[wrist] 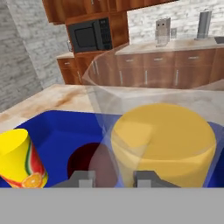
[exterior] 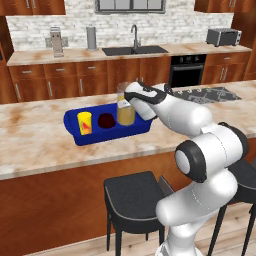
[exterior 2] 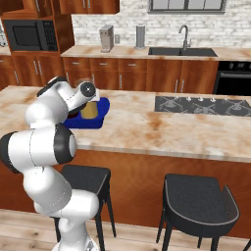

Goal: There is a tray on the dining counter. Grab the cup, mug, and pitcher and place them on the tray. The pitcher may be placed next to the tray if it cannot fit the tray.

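pitcher (exterior: pixel 125 107) | frame center, on blue tray (exterior: pixel 72 122) right of mug (exterior: pixel 106 121) and cup (exterior: pixel 84 123) | glass, liquid-heavy, slippery, fragile; grip the wall at the rim, keep upright | tool (wrist: pixel 113 178) narrow, pinching pitcher's near wall | dining counter

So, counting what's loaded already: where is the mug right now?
In the left base view the mug sits in the tray, between the cup and the pitcher.
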